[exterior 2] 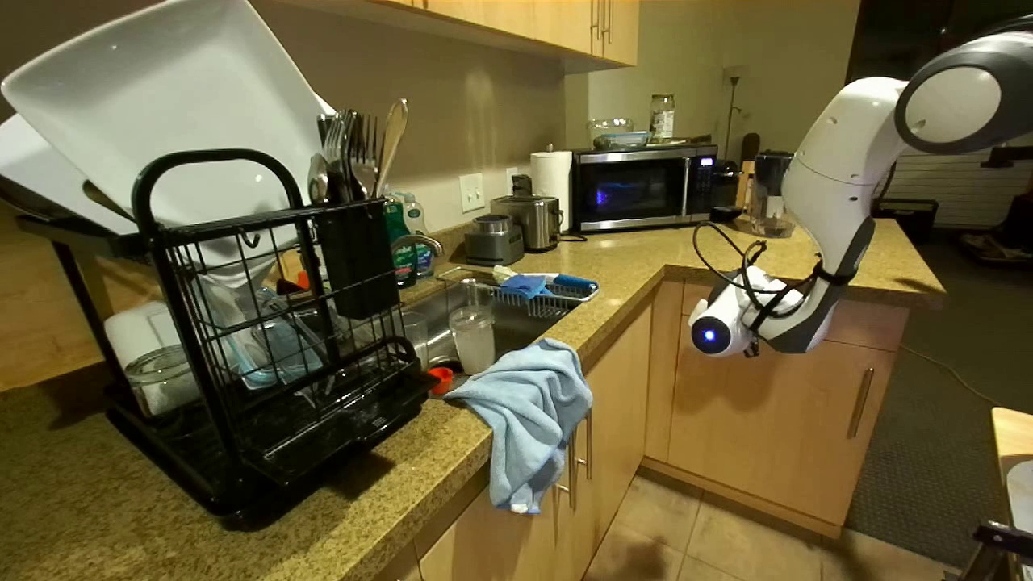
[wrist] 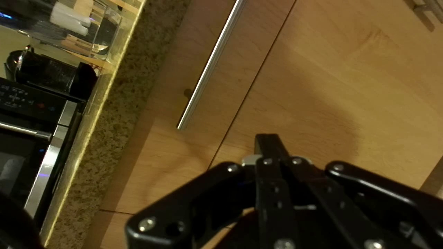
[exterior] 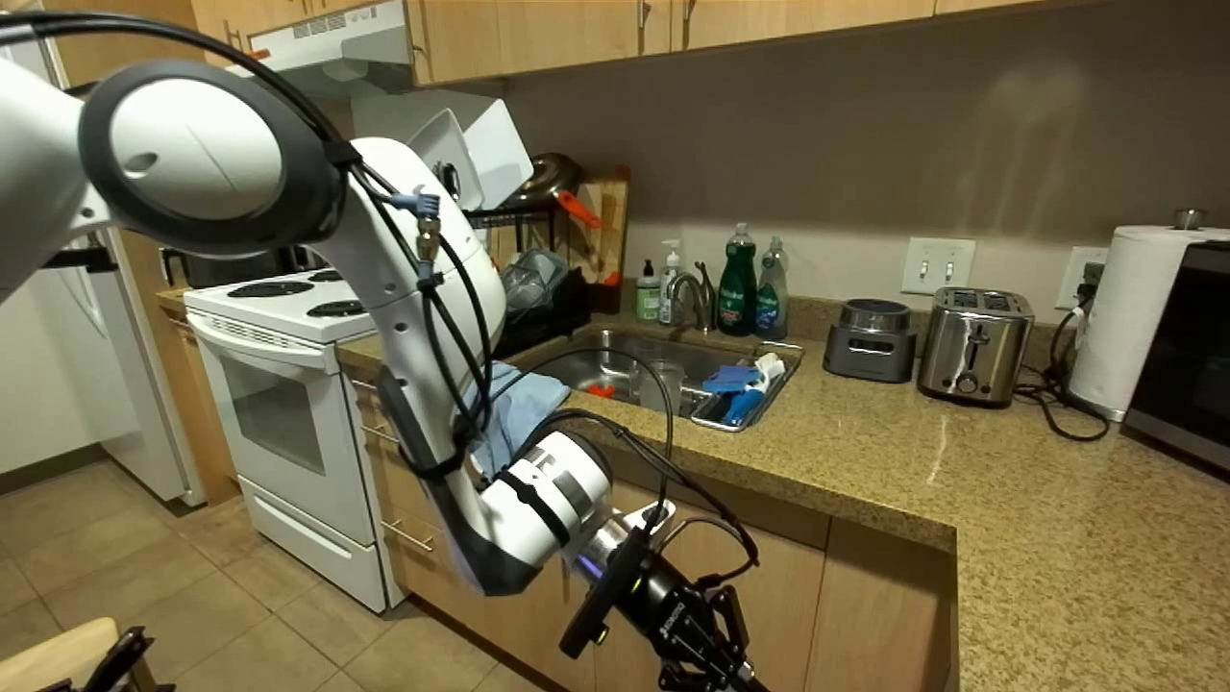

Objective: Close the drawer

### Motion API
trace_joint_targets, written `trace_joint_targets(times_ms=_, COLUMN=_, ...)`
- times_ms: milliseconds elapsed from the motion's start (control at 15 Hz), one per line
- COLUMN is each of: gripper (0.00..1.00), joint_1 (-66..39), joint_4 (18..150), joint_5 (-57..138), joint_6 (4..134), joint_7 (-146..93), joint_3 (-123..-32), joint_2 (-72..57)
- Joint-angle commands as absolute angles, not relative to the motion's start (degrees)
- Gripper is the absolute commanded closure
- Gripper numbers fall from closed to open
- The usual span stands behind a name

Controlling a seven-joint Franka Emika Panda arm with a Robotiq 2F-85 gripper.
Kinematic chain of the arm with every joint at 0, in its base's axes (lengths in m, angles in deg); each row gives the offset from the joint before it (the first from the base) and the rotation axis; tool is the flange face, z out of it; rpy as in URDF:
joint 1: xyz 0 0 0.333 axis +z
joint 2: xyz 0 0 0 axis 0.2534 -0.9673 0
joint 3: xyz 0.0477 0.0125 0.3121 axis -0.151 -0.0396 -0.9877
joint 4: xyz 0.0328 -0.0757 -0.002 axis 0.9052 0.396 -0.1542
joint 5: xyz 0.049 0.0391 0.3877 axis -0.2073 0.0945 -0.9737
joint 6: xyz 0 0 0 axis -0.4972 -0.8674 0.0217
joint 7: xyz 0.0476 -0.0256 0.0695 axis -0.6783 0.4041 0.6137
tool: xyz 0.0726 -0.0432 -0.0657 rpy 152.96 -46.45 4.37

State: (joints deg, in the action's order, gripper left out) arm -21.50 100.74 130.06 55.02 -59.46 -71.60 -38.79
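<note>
The drawer shows as a flat light-wood front (wrist: 204, 124) with a long metal bar handle (wrist: 211, 65), tucked beneath the stone counter edge. It sits in line with the cabinet door below, only a thin seam between them, and its inside is hidden. In an exterior view part of the same drawer front (exterior 2: 867, 327) shows beside the arm. My gripper (wrist: 267, 138) has its black fingers together with nothing between them. It points at the cabinet face just below the seam, past the handle's end; whether it touches the wood I cannot tell. An exterior view has the gripper (exterior: 740, 673) low beside the counter.
Below the drawer is a tall cabinet door (exterior 2: 767, 428) with a vertical handle (exterior 2: 861, 403). The stone countertop (exterior: 817, 461) overhangs the fronts. A microwave (exterior 2: 646, 190) and toaster (exterior: 975, 346) stand on it. A blue towel (exterior 2: 533, 411) hangs over the sink-side edge.
</note>
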Motion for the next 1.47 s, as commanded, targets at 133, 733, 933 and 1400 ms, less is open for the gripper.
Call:
trace_joint_targets(times_ms=133, gripper=0.74, joint_1=-22.9, joint_4=100.6, joint_5=130.7, joint_6=54.0, joint_7=-59.3, joint_3=-73.2, joint_2=-38.7)
trace_joint_targets(times_ms=733, gripper=0.23, joint_1=-31.4, joint_4=110.7, joint_5=133.5, joint_6=80.0, joint_7=-53.8, joint_3=-74.2, joint_2=-28.5)
trace_joint_targets(times_ms=933, gripper=0.04, joint_1=-36.0, joint_4=114.5, joint_5=133.0, joint_6=91.5, joint_7=-48.1, joint_3=-73.2, joint_2=-24.0)
trace_joint_targets(times_ms=1400, gripper=0.00, joint_1=-45.0, joint_4=133.2, joint_5=114.9, joint_6=108.5, joint_7=-20.1, joint_3=-73.3, joint_2=-11.1)
